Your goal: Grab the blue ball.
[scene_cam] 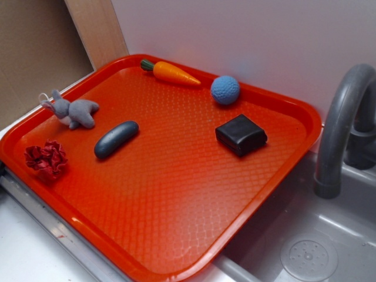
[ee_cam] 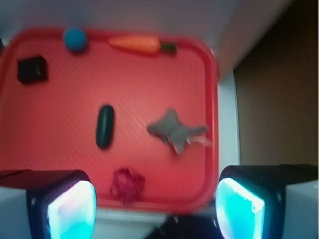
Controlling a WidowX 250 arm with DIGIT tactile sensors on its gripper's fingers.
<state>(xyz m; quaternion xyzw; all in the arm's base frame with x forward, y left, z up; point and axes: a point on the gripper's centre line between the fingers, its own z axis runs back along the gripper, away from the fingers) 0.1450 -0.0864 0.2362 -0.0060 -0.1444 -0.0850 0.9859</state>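
Observation:
The blue ball [scene_cam: 225, 90] is a small light-blue knitted sphere at the far edge of the red tray [scene_cam: 176, 194], between the carrot and the black block. In the wrist view the blue ball [ee_cam: 76, 39] shows at the top left, far from my gripper [ee_cam: 155, 206]. The gripper hangs high above the tray's near edge, open, its two glowing pads [ee_cam: 75, 209] wide apart with nothing between them. The gripper does not appear in the exterior view.
On the tray lie a toy carrot [scene_cam: 171, 71], a black block [scene_cam: 241, 134], a dark grey-blue oblong pebble [scene_cam: 116, 139], a grey plush bunny [scene_cam: 73, 110] and a red scrunchie [scene_cam: 46, 160]. A grey faucet [scene_cam: 343, 117] and sink [scene_cam: 311, 252] stand to the right. A white wall runs behind the tray.

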